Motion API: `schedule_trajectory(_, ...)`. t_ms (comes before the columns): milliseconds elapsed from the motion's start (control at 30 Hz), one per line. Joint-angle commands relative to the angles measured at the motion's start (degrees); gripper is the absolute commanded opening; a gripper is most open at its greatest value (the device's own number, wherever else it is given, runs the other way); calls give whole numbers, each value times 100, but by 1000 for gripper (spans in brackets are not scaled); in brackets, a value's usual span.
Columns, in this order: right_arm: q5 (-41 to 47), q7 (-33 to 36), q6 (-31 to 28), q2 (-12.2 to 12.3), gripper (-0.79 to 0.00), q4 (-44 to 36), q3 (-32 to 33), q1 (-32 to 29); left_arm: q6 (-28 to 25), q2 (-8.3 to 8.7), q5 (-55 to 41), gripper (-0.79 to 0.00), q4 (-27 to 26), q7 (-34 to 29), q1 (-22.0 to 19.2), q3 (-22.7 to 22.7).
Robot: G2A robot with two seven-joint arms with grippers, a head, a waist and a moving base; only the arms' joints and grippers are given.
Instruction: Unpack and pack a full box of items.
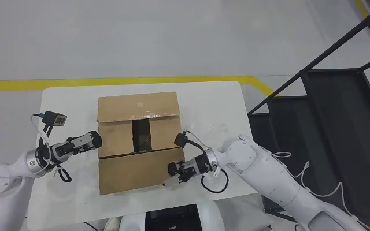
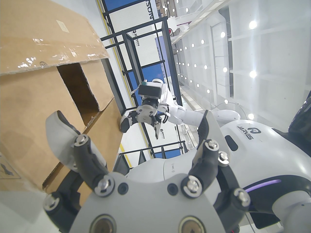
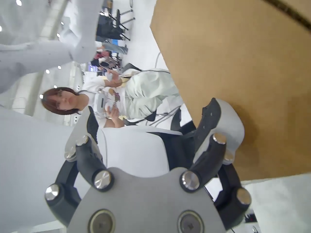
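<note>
Box (image 1: pixel 139 173) on table (image 1: pixel 214 104), top flaps parted. Left gripper (image 1: pixel 97 139) and right gripper (image 1: pixel 170 175) flank it, the 2 spread wide, empty.

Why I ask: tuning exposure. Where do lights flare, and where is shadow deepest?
Left wrist view: ceiling lights flare in streaks, tape on the box glints. Top view: the gap between flaps is darkest. Right wrist view: the right gripper shadows the box.

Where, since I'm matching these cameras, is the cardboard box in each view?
Top view: cardboard box centred, between left claw and right claw.
Left wrist view: box beside the left claw.
Right wrist view: box beside the right claw.
Shared landmark: the right claw, at the box's edge.
</note>
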Motion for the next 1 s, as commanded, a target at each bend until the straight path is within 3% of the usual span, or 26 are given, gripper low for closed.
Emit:
schedule_trajectory(0,502,-173,-19,-14,0,158,150,55,0,0,0,0,0,0,0,0)
schedule_trajectory(167,1351,-426,183,-132,0,842,193,478,0,0,0,0,0,0,0,0)
schedule_trajectory(400,1601,-939,504,-395,0,1995,-132,1183,0,0,0,0,0,0,0,0)
schedule_trajectory(633,1917,-1269,374,-649,0,2696,-358,1614,0,0,0,0,0,0,0,0)
schedule_trajectory(967,2076,-1336,-410,-930,0,3111,-462,2098,0,0,0,0,0,0,0,0)
